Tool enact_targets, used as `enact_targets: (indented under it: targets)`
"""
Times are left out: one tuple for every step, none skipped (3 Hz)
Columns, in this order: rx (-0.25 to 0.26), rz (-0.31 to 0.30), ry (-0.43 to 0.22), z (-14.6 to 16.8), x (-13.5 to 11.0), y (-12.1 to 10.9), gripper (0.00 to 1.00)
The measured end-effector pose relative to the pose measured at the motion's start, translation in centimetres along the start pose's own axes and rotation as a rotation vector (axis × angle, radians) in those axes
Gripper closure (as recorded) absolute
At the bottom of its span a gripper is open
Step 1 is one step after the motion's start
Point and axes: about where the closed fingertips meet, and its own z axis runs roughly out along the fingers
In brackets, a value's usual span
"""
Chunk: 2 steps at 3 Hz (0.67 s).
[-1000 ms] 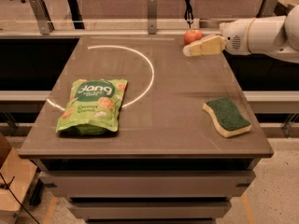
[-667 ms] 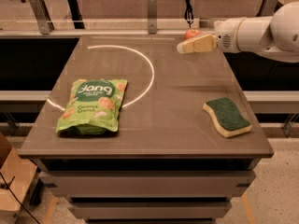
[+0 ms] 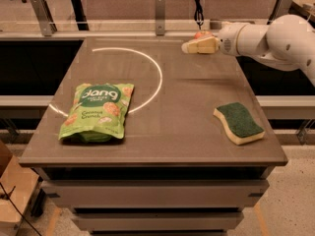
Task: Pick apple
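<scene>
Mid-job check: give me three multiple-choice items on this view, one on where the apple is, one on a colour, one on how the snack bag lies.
1. Where is the apple?
A. at the far edge of the table, just beyond the claw
B. at the near left corner
C. in the middle

2. What colour is the top of the sponge?
A. blue
B. green
C. red

3. How does the snack bag lie?
A. standing upright
B. hanging over the edge
C. flat, label up

Answers:
1 A: a red patch shows just past the claw at the far edge.
2 B: its top is dark green over a pale yellow base.
3 C: its printed front faces up on the tabletop.
</scene>
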Motion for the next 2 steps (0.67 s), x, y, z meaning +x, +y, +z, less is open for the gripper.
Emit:
enact_targets:
  targets:
    - [0.045, -0.004, -0.011, 1.7, 0.8, -1.7, 0.00]
    - [0.106, -0.008, -0.006, 2.5, 1.6, -3.5, 0.00]
